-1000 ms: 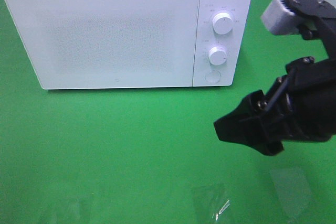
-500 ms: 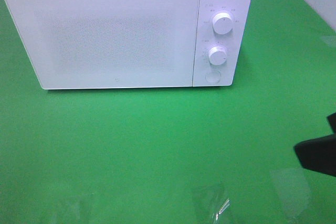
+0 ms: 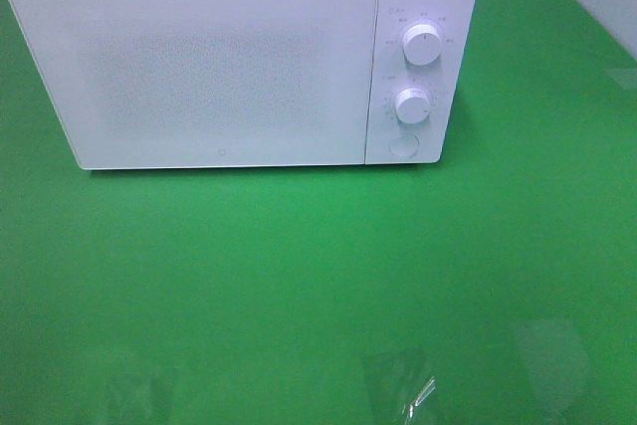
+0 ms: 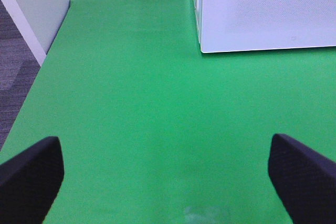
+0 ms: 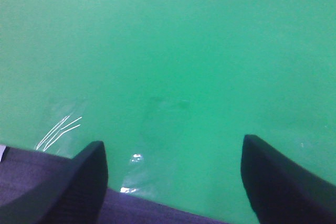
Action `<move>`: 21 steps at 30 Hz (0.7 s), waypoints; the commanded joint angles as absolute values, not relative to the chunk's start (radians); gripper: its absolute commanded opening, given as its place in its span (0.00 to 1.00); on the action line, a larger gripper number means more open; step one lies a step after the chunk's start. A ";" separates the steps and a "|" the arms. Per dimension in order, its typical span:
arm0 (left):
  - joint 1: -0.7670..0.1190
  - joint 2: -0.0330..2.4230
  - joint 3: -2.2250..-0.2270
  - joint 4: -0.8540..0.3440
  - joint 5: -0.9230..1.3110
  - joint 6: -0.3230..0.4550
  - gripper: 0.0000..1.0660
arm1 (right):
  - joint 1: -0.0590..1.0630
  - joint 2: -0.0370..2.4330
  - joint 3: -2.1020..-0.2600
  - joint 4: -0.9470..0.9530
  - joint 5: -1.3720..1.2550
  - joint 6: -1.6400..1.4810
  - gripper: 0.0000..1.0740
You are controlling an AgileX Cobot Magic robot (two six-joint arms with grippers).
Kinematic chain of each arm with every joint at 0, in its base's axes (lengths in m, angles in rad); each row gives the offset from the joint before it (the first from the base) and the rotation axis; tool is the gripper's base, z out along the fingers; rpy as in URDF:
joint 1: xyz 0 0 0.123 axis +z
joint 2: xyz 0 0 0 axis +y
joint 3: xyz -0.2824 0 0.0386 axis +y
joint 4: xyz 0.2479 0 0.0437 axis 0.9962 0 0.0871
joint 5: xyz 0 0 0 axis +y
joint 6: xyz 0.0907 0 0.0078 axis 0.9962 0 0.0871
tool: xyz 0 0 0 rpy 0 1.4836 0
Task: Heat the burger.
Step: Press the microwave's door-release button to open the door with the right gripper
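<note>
Surface: A green table cover [image 3: 299, 276] is spread across the whole high view, and it fills most of both wrist views.
Microwave: A white microwave [image 3: 60, 67] is set at the far side of the table, front turned toward the camera.
Door: The door [image 3: 199, 67] is seen shut; its pale, finely dotted panel cannot be seen through.
Controls: On the control panel [image 3: 443, 7], to the right of the door, an upper knob [image 3: 423, 45] is placed above a lower knob [image 3: 412, 105], with a round button [image 3: 402, 144] below both.
Burger: The burger is not shown in any view, so its place cannot be told.
Left gripper: The left gripper [image 4: 165, 150] is seen only from its own wrist camera. Its jaws are spread wide and nothing is held between the dark fingers [image 4: 31, 177]. It is held over bare green cover, near the microwave's front corner.
Right gripper: The right gripper [image 5: 173, 148] is likewise seen only from its own wrist camera. Its jaws are parted with only green cover between them, and it is placed at the table's near edge.
Film: Clear glossy patches [image 3: 398, 380] are stuck flat on the cover near the front edge.
Floor: Grey carpet [image 4: 16, 77] is seen beyond the table's side in the left wrist view.
</note>
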State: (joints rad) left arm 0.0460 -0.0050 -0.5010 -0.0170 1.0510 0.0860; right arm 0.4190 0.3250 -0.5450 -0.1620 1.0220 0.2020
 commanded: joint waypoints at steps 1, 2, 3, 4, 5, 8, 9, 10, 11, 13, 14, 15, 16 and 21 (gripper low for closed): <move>0.047 -0.029 -0.499 -0.018 1.038 0.088 0.92 | 0.365 0.274 -0.523 -0.167 1.023 0.181 0.66; 0.047 -0.029 -0.499 -0.018 1.038 0.088 0.92 | 0.319 0.228 -0.513 -0.164 1.009 0.170 0.66; 0.047 -0.029 -0.499 -0.018 1.038 0.088 0.92 | 0.319 0.228 -0.513 -0.164 1.009 0.170 0.66; 0.047 -0.029 -0.499 -0.018 1.038 0.088 0.92 | 0.297 0.207 -0.513 -0.164 1.009 0.166 0.66; 0.047 -0.029 -0.499 -0.018 1.038 0.088 0.92 | 0.297 0.207 -0.513 -0.164 1.009 0.166 0.66; 0.047 -0.029 -0.499 -0.018 1.038 0.088 0.92 | 0.225 0.133 -0.513 -0.166 1.005 0.148 0.66; 0.047 -0.029 -0.499 -0.018 1.038 0.088 0.92 | 0.200 0.094 -0.512 -0.164 1.005 0.149 0.66; 0.047 -0.029 -0.499 -0.018 1.038 0.088 0.92 | 0.200 0.094 -0.512 -0.164 1.005 0.149 0.66; 0.047 -0.029 -0.499 -0.018 1.038 0.088 0.92 | 0.173 0.055 -0.510 -0.164 1.006 0.149 0.66; 0.047 -0.029 -0.499 -0.018 1.038 0.088 0.92 | 0.150 0.019 -0.510 -0.164 1.006 0.149 0.66; 0.047 -0.029 -0.499 -0.018 1.038 0.088 0.92 | 0.150 0.019 -0.510 -0.164 1.006 0.149 0.66; 0.047 -0.029 -0.499 -0.018 1.038 0.088 0.92 | 0.139 -0.001 -0.510 -0.164 1.006 0.149 0.66; 0.047 -0.029 -0.499 -0.018 1.038 0.088 0.92 | 0.139 -0.001 -0.510 -0.164 1.006 0.149 0.66; 0.047 -0.026 -0.499 -0.018 1.038 0.087 0.92 | 0.104 -0.029 -0.510 -0.165 1.006 0.149 0.66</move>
